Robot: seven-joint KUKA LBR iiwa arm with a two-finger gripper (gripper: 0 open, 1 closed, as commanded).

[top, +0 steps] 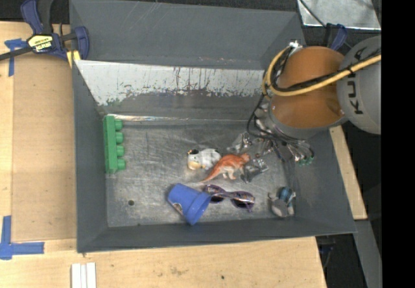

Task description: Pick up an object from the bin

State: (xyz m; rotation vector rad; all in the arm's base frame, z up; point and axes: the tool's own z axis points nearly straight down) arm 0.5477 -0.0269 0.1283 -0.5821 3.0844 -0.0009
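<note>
Right of centre in the bin (155, 144), your gripper (258, 154) hangs just beside an orange toy dinosaur (227, 165). Its spread cannot be told, so centre over the toy before closing.

Dim overhead light, w/ pale glare across bin (194, 82) back wall; floor darker twd right.

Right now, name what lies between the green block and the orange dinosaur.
In the camera view, a small white toy sits by the orange dinosaur; from it to the green block the bin floor is bare.
</note>
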